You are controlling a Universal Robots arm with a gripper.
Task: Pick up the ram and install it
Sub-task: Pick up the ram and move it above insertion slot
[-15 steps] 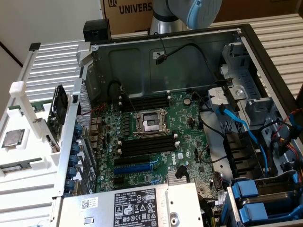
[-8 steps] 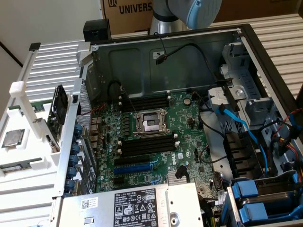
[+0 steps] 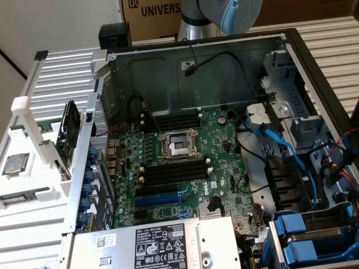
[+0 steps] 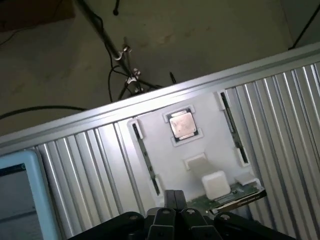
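Note:
My gripper (image 4: pixel 172 212) is shut with nothing between its black fingers. It hangs above the near edge of a white parts tray (image 4: pixel 200 107), right by a green board and a white block lying in it. The ram appears as a long thin dark stick lying in a tray slot (image 4: pixel 146 156). The same stick sits at the exterior view's left (image 3: pixel 17 197). The open computer case (image 3: pixel 202 53) holds the green motherboard (image 3: pixel 219 145), with black memory slots (image 3: pixel 171 120) on both sides of the processor socket (image 3: pixel 179 147). The arm's grey and blue joint (image 3: pixel 224 14) stands behind the case.
A processor chip (image 4: pixel 181 124) rests in the tray's middle, with a second long slot (image 4: pixel 232 130) beyond it. A green board (image 4: pixel 235 196) lies beside a white block (image 4: pixel 216 183) right by my fingers. Blue cables (image 3: pixel 280 143) and drive bays (image 3: pixel 314 235) fill the case's right side.

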